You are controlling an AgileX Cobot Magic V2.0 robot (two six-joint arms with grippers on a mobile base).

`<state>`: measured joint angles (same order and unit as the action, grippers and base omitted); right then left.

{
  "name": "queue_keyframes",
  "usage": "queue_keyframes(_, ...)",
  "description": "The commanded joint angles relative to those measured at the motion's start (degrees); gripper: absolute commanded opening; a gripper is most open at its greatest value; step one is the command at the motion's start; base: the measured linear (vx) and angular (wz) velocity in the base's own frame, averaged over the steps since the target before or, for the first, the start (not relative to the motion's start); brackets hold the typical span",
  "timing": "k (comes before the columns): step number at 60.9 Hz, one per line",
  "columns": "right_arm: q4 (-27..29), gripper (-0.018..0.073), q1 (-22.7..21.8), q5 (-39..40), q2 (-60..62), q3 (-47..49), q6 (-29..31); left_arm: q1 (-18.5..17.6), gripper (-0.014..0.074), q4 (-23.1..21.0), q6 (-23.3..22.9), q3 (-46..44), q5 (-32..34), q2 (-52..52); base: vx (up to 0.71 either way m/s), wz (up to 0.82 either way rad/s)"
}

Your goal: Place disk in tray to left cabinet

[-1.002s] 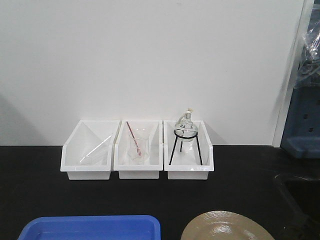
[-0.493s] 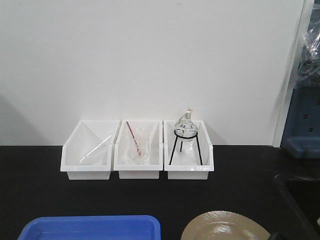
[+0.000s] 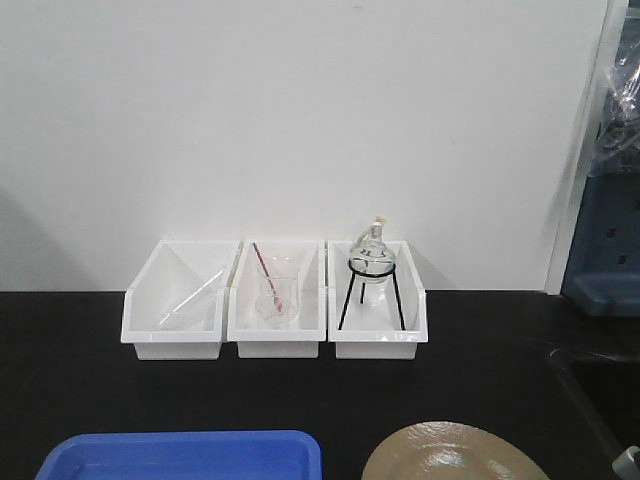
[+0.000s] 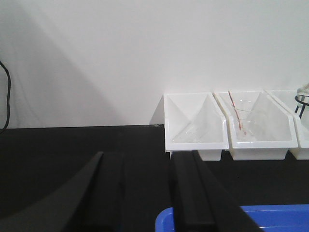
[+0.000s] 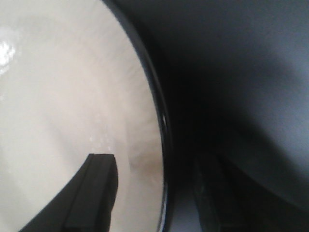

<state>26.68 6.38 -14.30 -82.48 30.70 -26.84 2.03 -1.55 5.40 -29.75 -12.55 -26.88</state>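
The disk (image 3: pixel 452 456), tan with a thin black rim, lies on the black table at the bottom right of the front view. The blue tray (image 3: pixel 182 455) lies to its left, apart from it. In the right wrist view my right gripper (image 5: pixel 154 193) is open, with one finger (image 5: pixel 94 193) over the disk (image 5: pixel 63 96) and the other outside its rim. My left gripper (image 4: pixel 147 193) is open and empty above the table, by the tray's corner (image 4: pixel 241 220). The left cabinet is out of view.
Three white open-front bins (image 3: pixel 275 345) stand in a row at the white back wall, holding glassware and a flask on a black tripod (image 3: pixel 372 285). A blue unit (image 3: pixel 605 250) stands at the far right. A grey part of the right arm (image 3: pixel 628 462) shows at the bottom right corner.
At the bottom right of the front view, a dark tip seen by the disk's right edge half a second ago is gone and a grey arm part shows. Disk and tray have not moved.
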Motion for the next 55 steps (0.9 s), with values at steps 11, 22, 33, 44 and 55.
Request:
queue_keyframes(11,5.74,0.0428,2.41,7.85,-1.91,1.71,4.01,-0.16,0.0377,-0.18,0.01,-1.5,4.77,-0.67,0.0,0.0)
queue_keyframes(22,6.96,0.0428,5.94,12.32,-5.13,1.76,4.01,-0.16,0.0377,-0.18,0.01,-1.5,4.77,-0.67,0.0,0.0)
queue_keyframes(33,6.85,0.0396,6.22,12.18,-5.95,1.76,4.01,-0.16,0.0377,-0.18,0.01,-1.5,4.77,-0.67,0.0,0.0)
queue_keyframes(44,6.88,0.0276,6.22,12.36,-5.95,1.76,4.01,-0.16,0.0377,-0.18,0.01,-1.5,4.77,-0.67,0.0,0.0)
queue_keyframes(55,6.97,0.0092,6.22,11.3,-5.21,1.76,4.01,-0.16,0.0377,-0.18,0.01,-1.5,4.77,-0.67,0.0,0.0)
